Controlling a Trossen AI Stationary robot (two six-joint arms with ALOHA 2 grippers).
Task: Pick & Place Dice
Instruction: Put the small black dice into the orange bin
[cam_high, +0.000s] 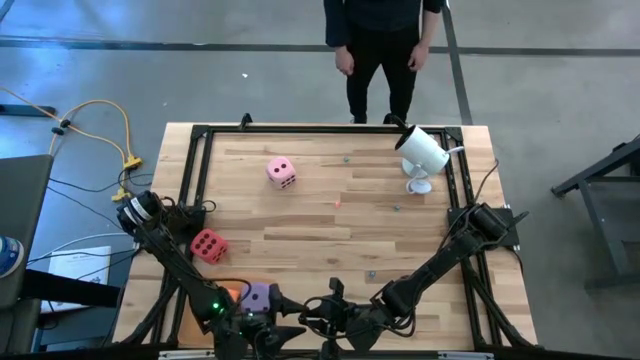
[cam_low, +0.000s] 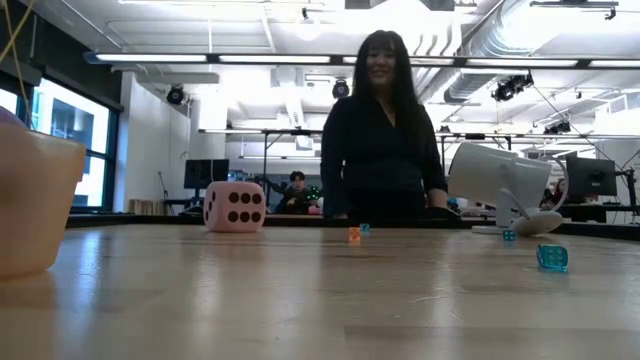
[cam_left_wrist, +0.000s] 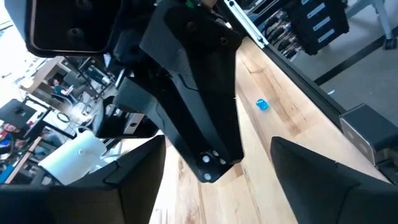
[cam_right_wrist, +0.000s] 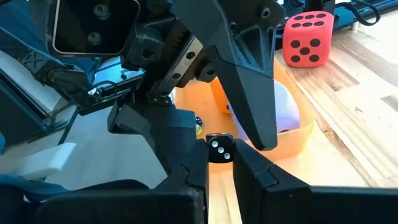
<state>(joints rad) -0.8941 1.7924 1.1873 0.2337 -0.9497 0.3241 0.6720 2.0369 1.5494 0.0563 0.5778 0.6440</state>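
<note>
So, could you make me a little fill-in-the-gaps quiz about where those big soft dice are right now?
1. The face of the light pink die turned toward the low camera shows ___ pips.
2. The purple die sits in a tray whose colour is ___.
3. The magenta die lies on the bare table, on the side of the robot's ___ arm.

Missing words: six; orange; left.
</note>
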